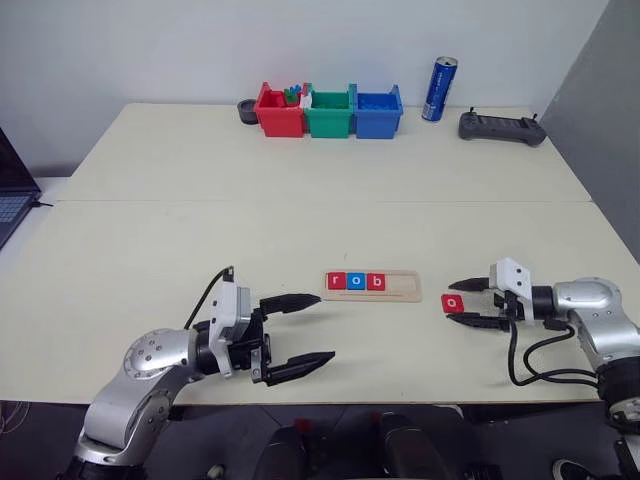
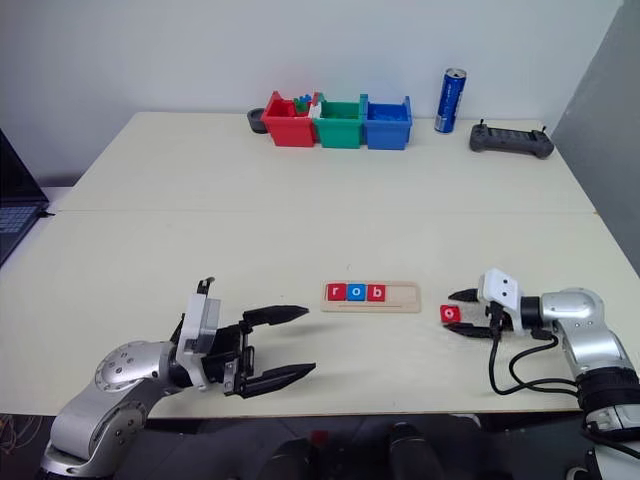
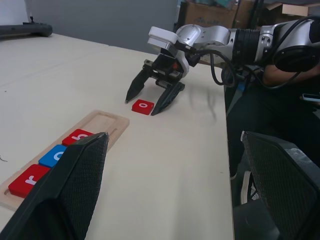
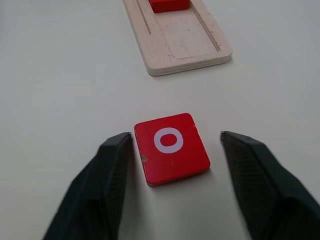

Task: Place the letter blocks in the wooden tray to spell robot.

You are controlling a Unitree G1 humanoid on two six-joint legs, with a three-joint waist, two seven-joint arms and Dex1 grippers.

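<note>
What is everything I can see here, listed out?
wooden tray: one, pale wood, table's near middle.
letter blocks in tray: three, red r, blue o, red b.
red o block: one, flat on table right of tray.
bins: three, red, green, blue, far edge.
can: one, blue, right of bins.
controller: one, dark, far right.
dark round object: one, left of bins.
laptop: one, left edge.
left tool: open, left of tray.
right tool: open, fingers either side of red o block.
</note>
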